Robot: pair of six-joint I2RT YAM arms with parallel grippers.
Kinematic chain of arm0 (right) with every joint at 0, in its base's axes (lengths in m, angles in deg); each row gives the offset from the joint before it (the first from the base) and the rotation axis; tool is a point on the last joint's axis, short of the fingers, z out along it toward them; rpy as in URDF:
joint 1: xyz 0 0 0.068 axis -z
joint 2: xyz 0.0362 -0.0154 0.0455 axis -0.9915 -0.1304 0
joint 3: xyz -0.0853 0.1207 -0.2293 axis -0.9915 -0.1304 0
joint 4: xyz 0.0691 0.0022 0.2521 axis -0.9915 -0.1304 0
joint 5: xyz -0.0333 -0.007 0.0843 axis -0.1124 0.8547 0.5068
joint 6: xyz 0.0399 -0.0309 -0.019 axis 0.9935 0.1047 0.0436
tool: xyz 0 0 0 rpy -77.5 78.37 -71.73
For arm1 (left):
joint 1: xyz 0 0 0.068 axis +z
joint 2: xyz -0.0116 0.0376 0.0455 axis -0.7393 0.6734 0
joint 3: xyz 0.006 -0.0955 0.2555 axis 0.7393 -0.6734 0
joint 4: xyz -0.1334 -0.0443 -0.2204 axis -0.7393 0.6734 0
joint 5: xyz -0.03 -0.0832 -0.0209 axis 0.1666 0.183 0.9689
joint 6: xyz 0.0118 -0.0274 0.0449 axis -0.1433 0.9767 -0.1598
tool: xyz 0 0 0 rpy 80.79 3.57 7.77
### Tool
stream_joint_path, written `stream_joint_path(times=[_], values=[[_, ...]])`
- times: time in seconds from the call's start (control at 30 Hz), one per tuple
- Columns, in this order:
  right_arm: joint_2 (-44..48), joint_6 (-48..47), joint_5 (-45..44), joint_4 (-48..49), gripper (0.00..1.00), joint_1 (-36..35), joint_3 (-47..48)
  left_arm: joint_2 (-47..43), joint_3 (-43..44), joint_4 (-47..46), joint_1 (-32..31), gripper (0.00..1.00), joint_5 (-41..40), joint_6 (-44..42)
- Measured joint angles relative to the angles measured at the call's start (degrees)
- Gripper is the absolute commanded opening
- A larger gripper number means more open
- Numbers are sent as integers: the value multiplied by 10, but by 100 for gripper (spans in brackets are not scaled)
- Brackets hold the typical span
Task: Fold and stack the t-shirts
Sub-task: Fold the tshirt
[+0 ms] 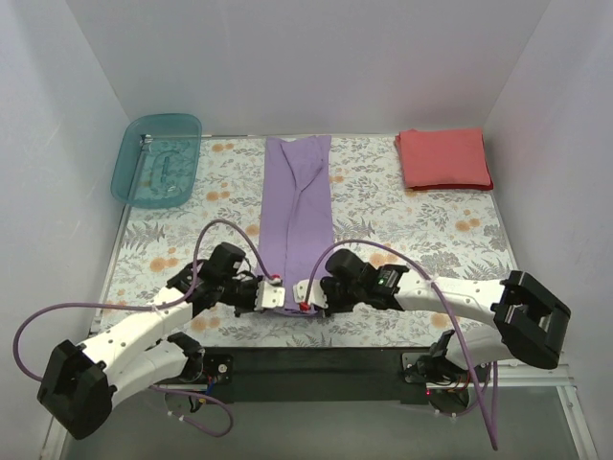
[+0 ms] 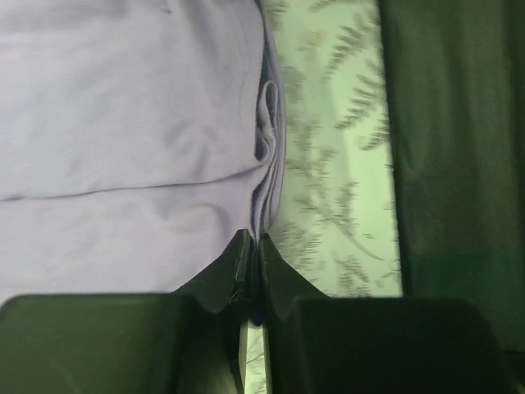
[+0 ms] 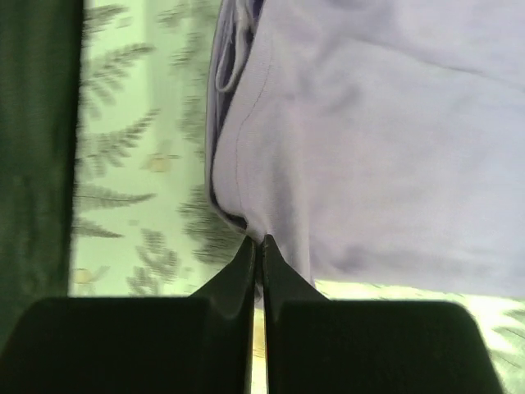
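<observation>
The lavender-purple t-shirt (image 1: 297, 206) lies folded into a long narrow strip down the middle of the floral table, running from the back edge to the front. My left gripper (image 1: 275, 294) is shut on the strip's near left corner (image 2: 258, 215). My right gripper (image 1: 303, 294) is shut on its near right corner (image 3: 256, 226). Both wrist views show the cloth (image 2: 123, 139) (image 3: 385, 148) pinched between the closed fingertips. The coral-red t-shirt (image 1: 443, 159) lies folded into a neat rectangle at the back right.
A teal translucent plastic bin (image 1: 157, 159) sits at the back left corner. White walls close in the table on three sides. The dark front edge of the table (image 1: 316, 364) runs just on the near side of both grippers.
</observation>
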Motion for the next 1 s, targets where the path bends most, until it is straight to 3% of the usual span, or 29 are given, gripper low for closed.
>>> stream_joint_path(times=[0.2,0.37,0.7,1.0], values=[[11,-49,5,-5,1,78,44,86,78,-15,104,0,25,-17],[-7,-120,21,-12,1,137,82,178,133,-60,153,0,38,-51],[-157,-245,69,-7,1,254,229,355,257,-142,223,0,59,-119],[-270,-301,94,-3,1,303,332,487,348,-205,256,0,74,-148]])
